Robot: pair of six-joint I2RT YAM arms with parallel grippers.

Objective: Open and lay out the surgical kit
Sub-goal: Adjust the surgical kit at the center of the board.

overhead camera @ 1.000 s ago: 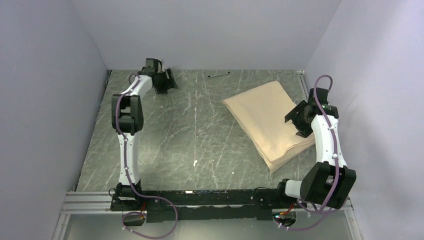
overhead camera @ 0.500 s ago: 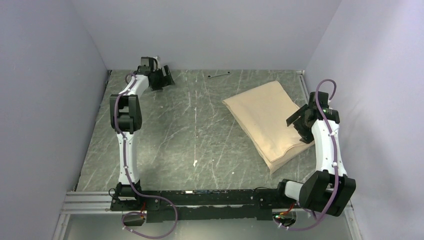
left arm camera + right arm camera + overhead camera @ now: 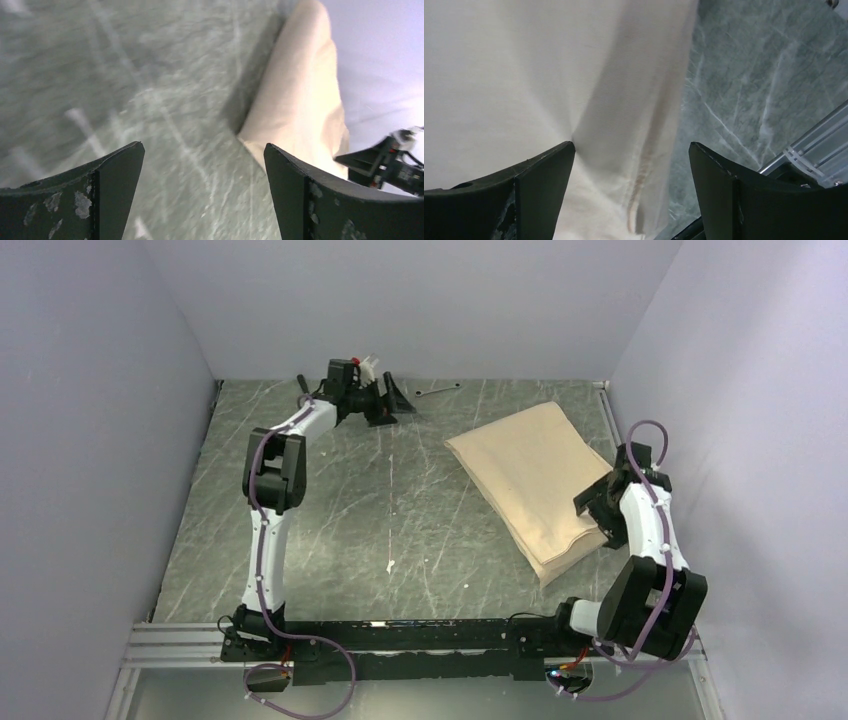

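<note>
The surgical kit (image 3: 530, 475) is a closed tan wrapped bundle lying on the right half of the table; its contents are hidden. My right gripper (image 3: 598, 515) hovers over the bundle's near right edge, open. In the right wrist view my right gripper (image 3: 632, 145) straddles a folded seam of the wrap (image 3: 524, 75) without touching it. My left gripper (image 3: 395, 400) is open near the back wall, left of the bundle, with nothing between its fingers. In the left wrist view my left gripper (image 3: 204, 146) points across bare table toward the bundle (image 3: 300, 100).
A small thin wrench (image 3: 437, 390) lies by the back wall, just right of my left gripper. Grey walls close in the table on three sides. A metal rail (image 3: 400, 640) runs along the near edge, and the same rail (image 3: 814, 145) shows past the bundle.
My left arm swung right along the back wall from the far-left corner. My right gripper slid toward the bundle's near right edge. Both grippers opened wider.
</note>
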